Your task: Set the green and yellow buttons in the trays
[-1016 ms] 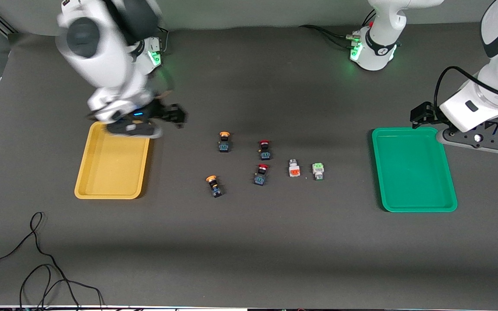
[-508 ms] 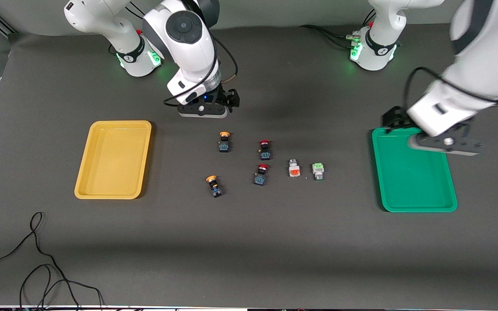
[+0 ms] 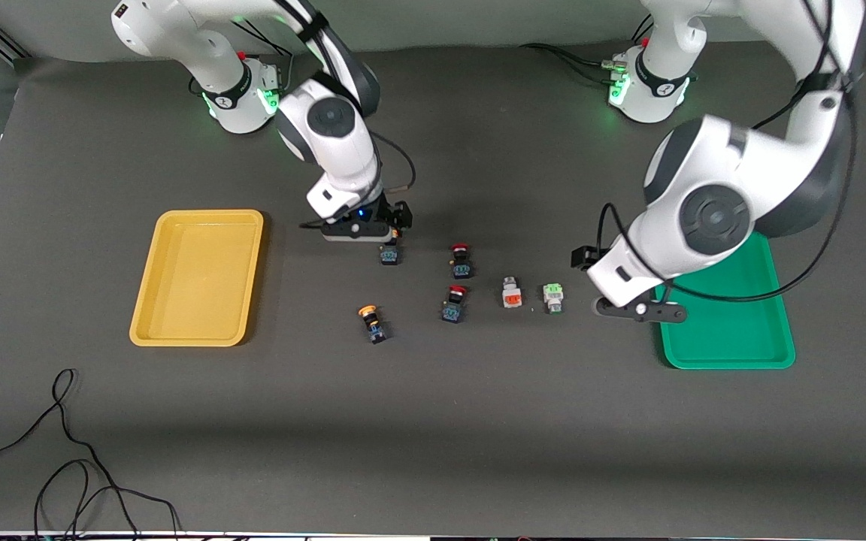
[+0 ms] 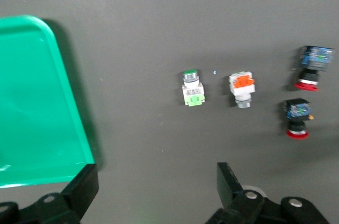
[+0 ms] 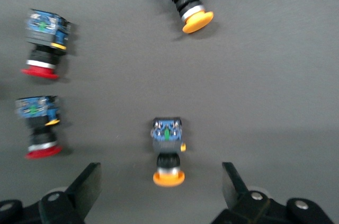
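Observation:
The yellow tray (image 3: 196, 289) lies toward the right arm's end of the table and the green tray (image 3: 734, 338) toward the left arm's end. Both show nothing in them. Two yellow-capped buttons lie between them: one (image 3: 390, 255) under my right gripper (image 3: 361, 234), one (image 3: 373, 321) nearer the camera. In the right wrist view my open right gripper (image 5: 160, 186) straddles the first yellow button (image 5: 168, 152). My open, empty left gripper (image 3: 636, 309) hangs over the mat between the green tray and the green-capped button (image 3: 552, 297), which shows in the left wrist view (image 4: 192, 87) in front of the gripper (image 4: 156, 187).
Two red-capped black buttons (image 3: 461, 260) (image 3: 454, 303) and a white-bodied orange one (image 3: 510, 294) lie between the yellow and green buttons. A black cable (image 3: 65, 451) loops near the front edge at the right arm's end.
My right gripper has moved from over the yellow tray to over the farther yellow button. My left gripper has moved from the green tray's farther corner to beside the green button.

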### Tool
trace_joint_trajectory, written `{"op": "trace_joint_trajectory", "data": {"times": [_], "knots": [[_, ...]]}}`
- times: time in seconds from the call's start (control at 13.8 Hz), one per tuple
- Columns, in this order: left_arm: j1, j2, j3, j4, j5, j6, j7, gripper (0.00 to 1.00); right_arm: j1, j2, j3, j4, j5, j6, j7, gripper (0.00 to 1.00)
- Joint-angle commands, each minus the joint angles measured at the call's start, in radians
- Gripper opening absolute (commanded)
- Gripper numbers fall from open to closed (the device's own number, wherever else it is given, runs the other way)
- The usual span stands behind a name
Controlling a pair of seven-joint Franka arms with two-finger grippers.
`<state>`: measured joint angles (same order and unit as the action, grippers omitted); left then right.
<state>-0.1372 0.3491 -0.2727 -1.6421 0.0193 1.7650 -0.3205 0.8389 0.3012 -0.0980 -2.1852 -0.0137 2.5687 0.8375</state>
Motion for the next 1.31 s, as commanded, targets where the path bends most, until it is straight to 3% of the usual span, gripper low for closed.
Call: {"op": "trace_joint_trajectory", "data": {"times": [0.0,0.22,0.44,0.58,0.8,1.09,1.23], "knots": [[-0.015,0.019,0.003,-0.079,-0.001,0.066,-0.057,1.00,0.005,0.108,-0.005,0.005,-0.023,0.135,0.012,1.00],[-0.053,0.045,0.003,-0.174,-0.004,0.222,-0.109,1.00,0.006,0.183,-0.005,0.005,-0.023,0.225,0.011,0.98],[-0.062,0.092,0.003,-0.237,-0.004,0.359,-0.115,1.00,0.006,0.179,-0.005,0.010,-0.023,0.219,0.005,0.47],[-0.082,0.114,0.004,-0.287,-0.002,0.453,-0.130,1.00,0.006,0.174,-0.005,0.015,-0.023,0.212,0.003,0.31],[-0.094,0.146,0.004,-0.315,0.008,0.519,-0.146,0.99,0.003,0.141,-0.005,0.039,-0.023,0.144,-0.003,0.30],[-0.104,0.182,0.009,-0.363,0.031,0.636,-0.158,0.98,-0.011,0.037,-0.006,0.270,-0.023,-0.305,-0.046,0.30],[-0.102,0.191,0.010,-0.363,0.048,0.637,-0.158,0.97,-0.011,0.001,-0.070,0.385,-0.011,-0.492,-0.134,0.30]]}}
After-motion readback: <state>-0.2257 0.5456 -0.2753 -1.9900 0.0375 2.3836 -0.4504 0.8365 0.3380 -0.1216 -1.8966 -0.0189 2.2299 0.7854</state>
